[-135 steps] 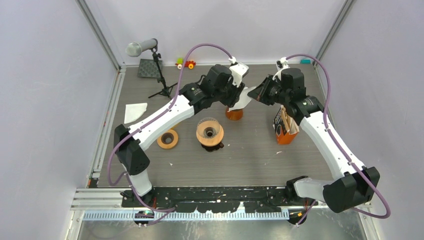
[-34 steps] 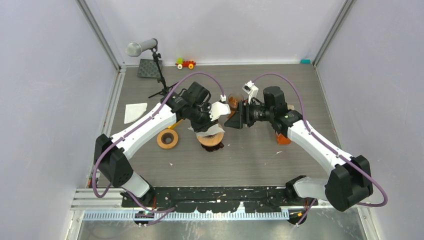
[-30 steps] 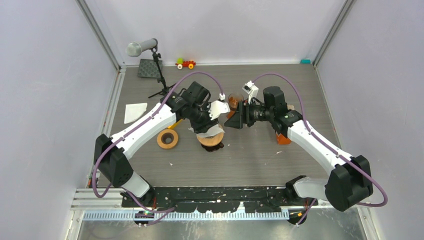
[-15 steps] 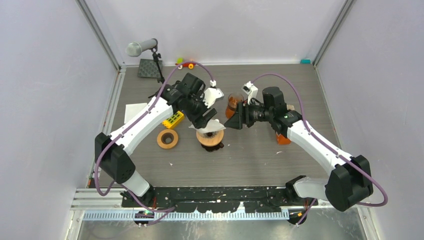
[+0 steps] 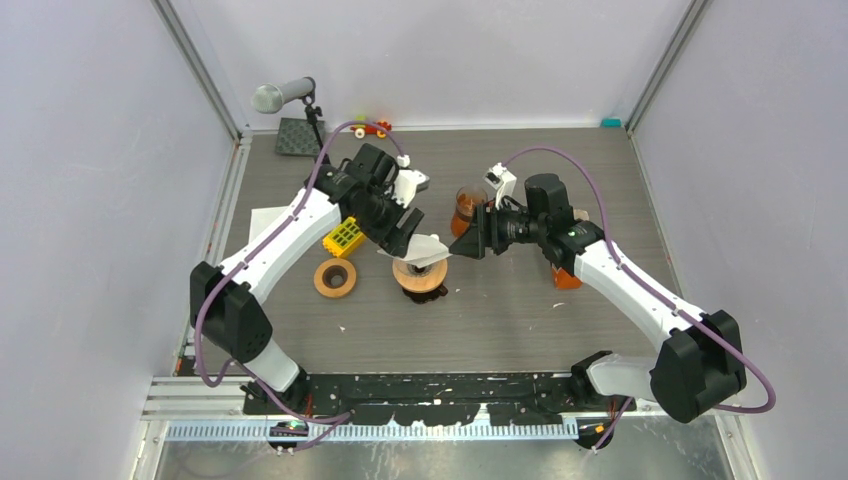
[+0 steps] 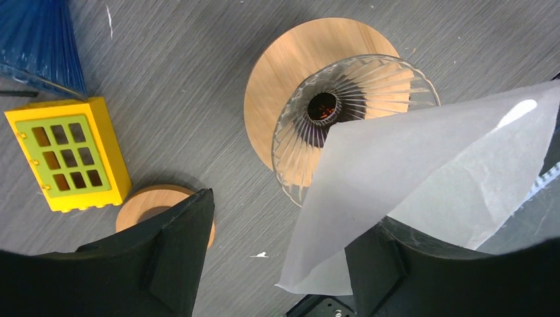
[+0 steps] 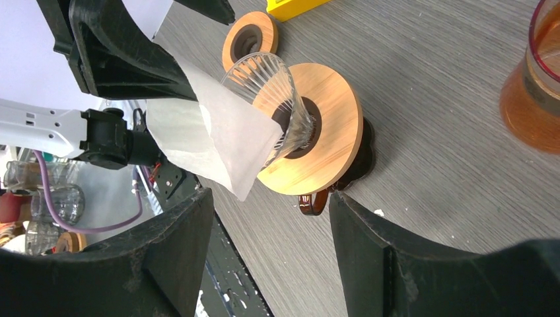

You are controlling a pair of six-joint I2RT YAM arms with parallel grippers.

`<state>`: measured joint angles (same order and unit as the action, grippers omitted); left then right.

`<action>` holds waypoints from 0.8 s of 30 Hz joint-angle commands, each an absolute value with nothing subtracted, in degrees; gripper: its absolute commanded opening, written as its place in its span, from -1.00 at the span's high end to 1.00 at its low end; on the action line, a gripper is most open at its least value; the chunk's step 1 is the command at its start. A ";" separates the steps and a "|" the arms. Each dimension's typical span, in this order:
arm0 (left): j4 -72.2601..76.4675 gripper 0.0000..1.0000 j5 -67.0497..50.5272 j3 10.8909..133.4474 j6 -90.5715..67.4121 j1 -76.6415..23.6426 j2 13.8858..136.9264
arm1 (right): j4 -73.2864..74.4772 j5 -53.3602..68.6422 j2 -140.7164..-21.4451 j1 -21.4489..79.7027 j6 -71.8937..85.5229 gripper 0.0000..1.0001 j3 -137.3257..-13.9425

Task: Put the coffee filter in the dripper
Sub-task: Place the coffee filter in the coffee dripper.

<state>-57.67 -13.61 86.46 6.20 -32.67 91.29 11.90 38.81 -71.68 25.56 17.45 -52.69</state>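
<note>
Filter place: the coffee filter [image 6: 422,172] lies across the rim of the dripper [image 6: 356,86], at mid-table. It is not seated in the cone.
Filter attitude: folded flat and tilted. One corner points in over the dripper's mouth. The wide part hangs out past the rim on the left arm's side.
Filter long axis: it slopes from the mouth, out over the rim and up towards the left gripper [image 6: 282,218].
Filter contact: its upper part leans on one left finger [image 6: 396,277]; the other finger stands well clear of it.
Dripper: a ribbed glass cone, upright in a round wooden collar [image 7: 330,132] on a dark base.
Left gripper: jaws spread wide, not clamping the paper.
Left arm: elbow out at the left, forearm reaching up and right. The wrist is above the dripper's far-left side, and the fingers point down at it.
Right gripper [image 7: 271,193]: jaws wide apart and empty, just right of the dripper.
Right arm: elbow far right, forearm reaching up and left, fingers pointing left at the dripper.
Nearby: a yellow block [image 6: 66,152] and a wooden ring [image 5: 335,277] left of the dripper; a cup [image 5: 467,208] of orange-brown liquid behind it.
</note>
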 commanded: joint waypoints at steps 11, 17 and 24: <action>-57.12 -0.49 -17.03 84.25 -1.82 -28.73 88.32 | 18.89 34.02 -72.99 27.92 14.18 -0.38 -61.79; -54.58 -0.49 -18.67 81.19 -3.87 -28.39 87.13 | 22.20 32.85 -75.06 29.03 14.76 -0.38 -65.23; -52.23 -0.49 -18.96 79.73 -5.22 -28.30 86.38 | 22.85 31.22 -76.61 31.33 15.18 -0.39 -65.71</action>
<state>-55.44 -17.26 80.07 -3.70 -28.73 88.66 22.39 32.62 -76.25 30.24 15.18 -63.22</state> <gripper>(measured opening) 0.744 0.691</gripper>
